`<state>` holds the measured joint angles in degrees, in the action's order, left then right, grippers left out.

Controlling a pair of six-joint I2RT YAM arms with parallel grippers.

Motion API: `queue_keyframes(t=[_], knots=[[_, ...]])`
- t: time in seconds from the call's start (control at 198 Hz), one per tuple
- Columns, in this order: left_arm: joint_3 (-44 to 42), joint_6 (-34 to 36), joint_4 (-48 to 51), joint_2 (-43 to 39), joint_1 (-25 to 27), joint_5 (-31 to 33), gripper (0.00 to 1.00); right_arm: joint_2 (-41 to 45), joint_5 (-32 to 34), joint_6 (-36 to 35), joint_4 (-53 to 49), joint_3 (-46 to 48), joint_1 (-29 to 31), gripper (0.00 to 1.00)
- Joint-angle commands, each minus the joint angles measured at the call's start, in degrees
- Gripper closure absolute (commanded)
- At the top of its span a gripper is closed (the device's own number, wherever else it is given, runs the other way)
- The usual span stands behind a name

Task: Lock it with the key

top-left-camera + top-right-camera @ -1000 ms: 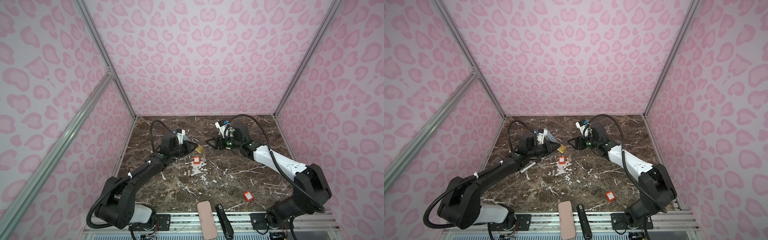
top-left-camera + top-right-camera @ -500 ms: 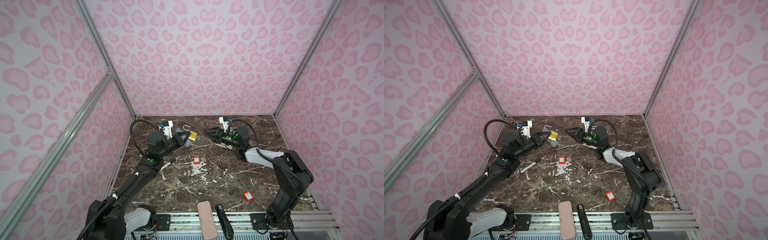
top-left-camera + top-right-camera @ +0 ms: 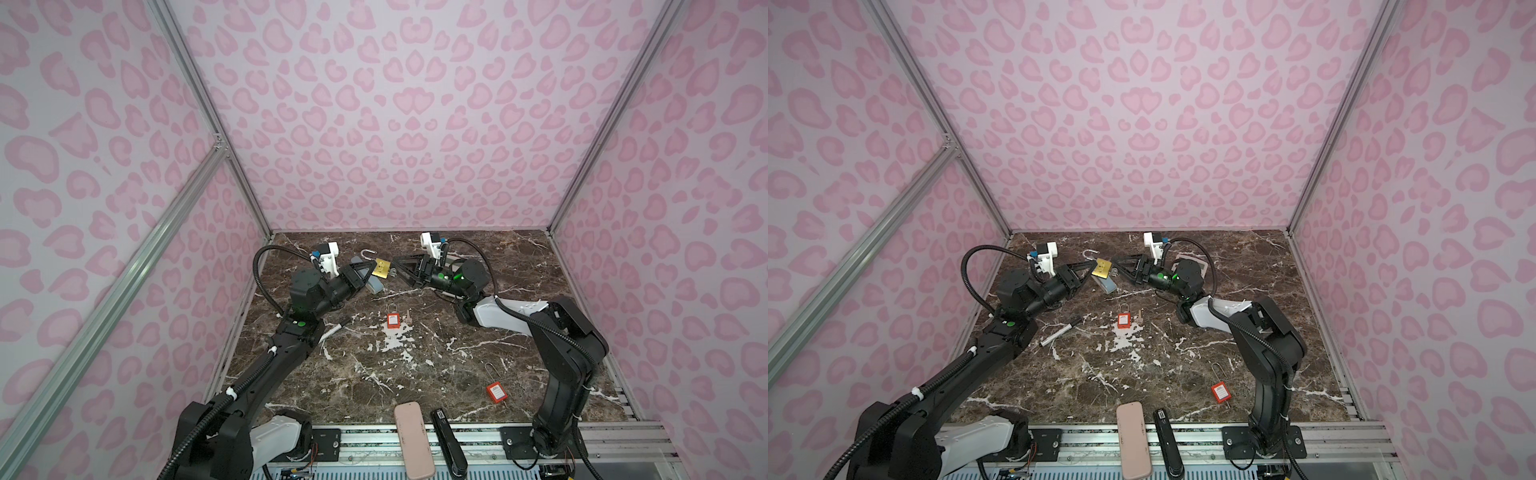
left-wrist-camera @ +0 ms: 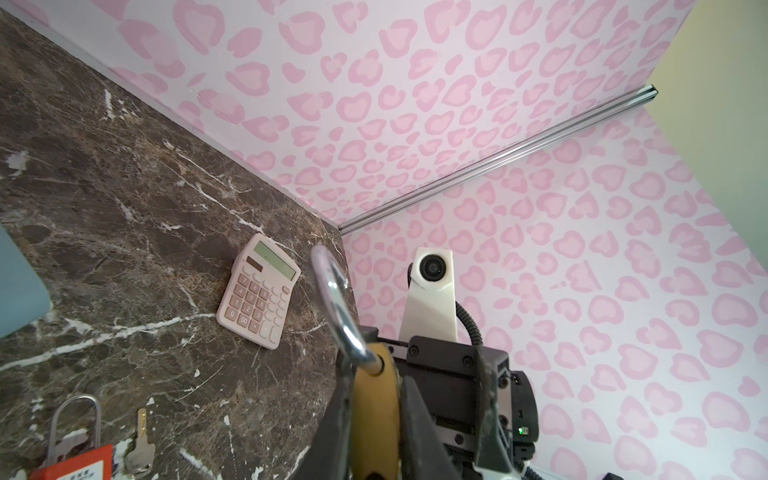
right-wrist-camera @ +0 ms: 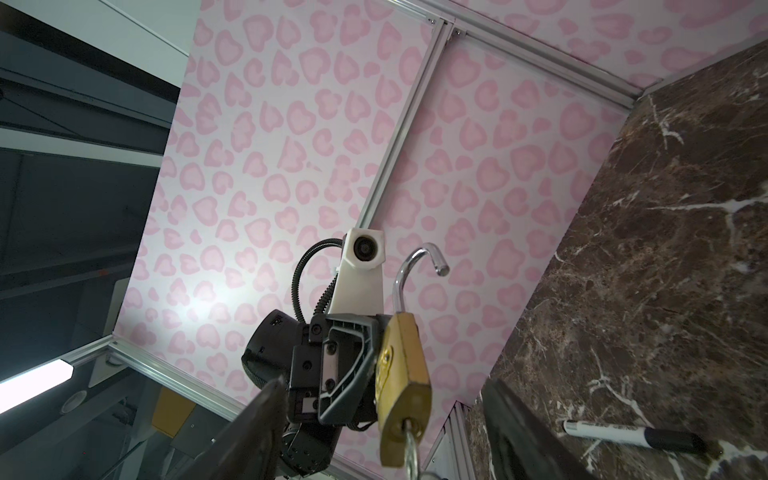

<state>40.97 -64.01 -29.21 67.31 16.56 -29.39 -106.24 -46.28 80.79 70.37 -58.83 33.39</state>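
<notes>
Brass padlock point(image 3: 381, 267), 1 item, shackle point(image 5: 415, 266) sprung open, clamped by its body in the left gripper point(image 3: 370, 272) above the rear of the marble table point(image 3: 415, 353), keyed end turned toward the right gripper point(image 3: 401, 271), whose jaws stand apart beside the inserted key point(image 5: 409, 438), apparently ready to grasp it.

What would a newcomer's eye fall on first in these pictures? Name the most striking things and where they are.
First, the pink heart-spotted walls closing in a dark marble table. Then, raised over its far middle, a brass padlock with its shackle swung open, pinched in the left gripper, while the open right gripper faces its keyhole, where a key sits.
</notes>
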Motion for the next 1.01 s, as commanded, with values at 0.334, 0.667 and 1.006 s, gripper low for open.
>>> queue_keyframes(t=[0.334,0.667,1.006], knots=[[-0.3,-2.0,-8.3,0.4,-0.1,-1.4,0.96,-3.3,2.1,1.7,2.0,-2.9,3.7,0.26],[-1.3,-2.1,-8.7,0.0,-0.1,-1.1,0.96,-2.7,2.1,2.0,1.6,-2.9,4.0,0.42],[-1.5,-3.1,-10.0,0.7,-0.3,-1.7,0.96,-2.0,2.1,1.9,1.4,-2.0,4.1,0.63]])
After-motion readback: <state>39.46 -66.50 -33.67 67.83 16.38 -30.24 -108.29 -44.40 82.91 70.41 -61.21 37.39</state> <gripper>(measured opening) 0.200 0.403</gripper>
